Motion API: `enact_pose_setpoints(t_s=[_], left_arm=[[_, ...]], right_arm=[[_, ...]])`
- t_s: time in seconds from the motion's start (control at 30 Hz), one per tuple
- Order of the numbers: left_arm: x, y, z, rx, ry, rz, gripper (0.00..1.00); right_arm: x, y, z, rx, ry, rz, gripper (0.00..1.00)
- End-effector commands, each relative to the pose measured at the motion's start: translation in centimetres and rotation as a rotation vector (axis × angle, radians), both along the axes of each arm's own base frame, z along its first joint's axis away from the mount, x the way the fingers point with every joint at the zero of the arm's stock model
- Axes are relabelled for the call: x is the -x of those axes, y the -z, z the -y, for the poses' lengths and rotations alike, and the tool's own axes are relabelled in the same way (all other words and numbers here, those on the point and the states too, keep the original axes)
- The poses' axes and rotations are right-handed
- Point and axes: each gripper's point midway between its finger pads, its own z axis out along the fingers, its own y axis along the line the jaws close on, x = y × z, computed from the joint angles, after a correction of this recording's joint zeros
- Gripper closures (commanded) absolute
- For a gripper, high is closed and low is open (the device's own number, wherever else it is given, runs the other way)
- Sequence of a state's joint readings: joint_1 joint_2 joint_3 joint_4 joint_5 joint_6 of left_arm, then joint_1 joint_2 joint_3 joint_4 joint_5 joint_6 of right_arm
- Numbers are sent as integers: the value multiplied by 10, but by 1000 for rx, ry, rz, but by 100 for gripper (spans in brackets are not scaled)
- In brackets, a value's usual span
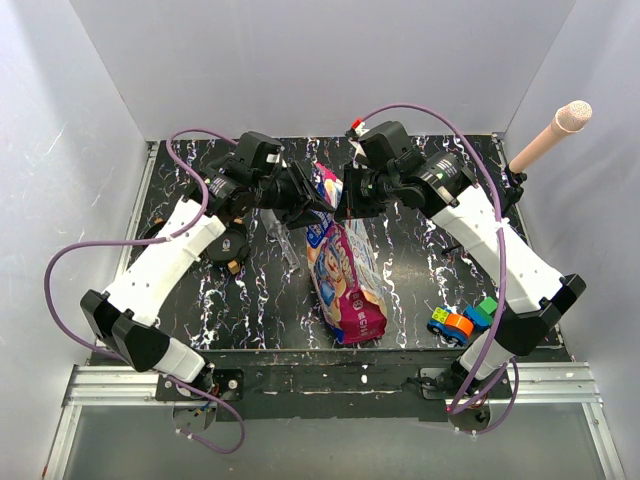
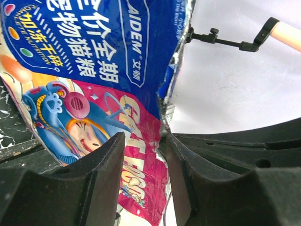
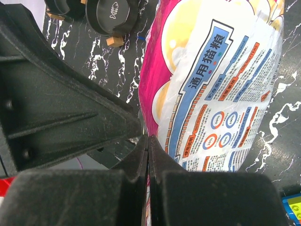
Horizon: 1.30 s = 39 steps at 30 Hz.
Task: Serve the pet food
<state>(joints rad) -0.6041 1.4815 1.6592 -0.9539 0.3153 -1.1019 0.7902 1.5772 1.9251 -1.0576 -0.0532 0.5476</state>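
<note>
Left end effector (image 2: 143,155) is still part open and right end effector (image 3: 146,141) pinches the upright bag's (image 1: 347,280) top; no kibble poured yet.

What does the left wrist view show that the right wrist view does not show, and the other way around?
Only the left wrist view: the blue and magenta face of the bag with the cartoon cat, its torn silver edge, and a pink-tipped rod on a black clamp before the white wall.
Only the right wrist view: the bag's other printed face, a black bowl with a fish mark, the marbled table and a corner of a toy block.
Both: the bag, the left hand and the right hand.
</note>
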Motion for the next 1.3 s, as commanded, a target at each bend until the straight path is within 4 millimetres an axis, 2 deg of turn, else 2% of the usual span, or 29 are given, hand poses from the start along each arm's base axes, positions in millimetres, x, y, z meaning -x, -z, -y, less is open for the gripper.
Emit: enact_pose_setpoints(t_s=[0.0,0.13,0.4,0.6,0.7,0.77,0.83,0.9,0.97,1.13,1.23,1.27], left_arm=[[5,-11,8,44,8,22,60],[5,-8,10,35,10,16,61],[5,-3,14,28,19,5,80],[5,1,15,23,23,-5,83],[2,4,20,29,34,-12,77],[-2,7,24,24,43,-17,78],[-4,14,25,2,37,-33,88],[-5,18,23,-19,26,-42,92],[-4,18,20,-34,17,-36,100],[-5,9,10,-81,-1,2,100],[-2,16,0,-174,21,-21,100],[5,28,-5,-239,50,-55,100]], right_arm=[[7,0,2,-3,-12,-8,99],[7,-1,1,-6,-15,-7,99],[6,-2,2,-3,-11,-4,99],[7,-3,1,-4,-13,-4,99],[7,-4,1,-5,-19,-5,99],[7,-2,2,8,-20,-4,99],[5,0,4,33,-18,17,99],[6,5,5,70,-35,31,99],[2,10,9,118,-21,58,99],[1,20,21,274,-28,132,99],[-11,25,49,460,41,182,99],[-16,25,59,515,67,201,99]])
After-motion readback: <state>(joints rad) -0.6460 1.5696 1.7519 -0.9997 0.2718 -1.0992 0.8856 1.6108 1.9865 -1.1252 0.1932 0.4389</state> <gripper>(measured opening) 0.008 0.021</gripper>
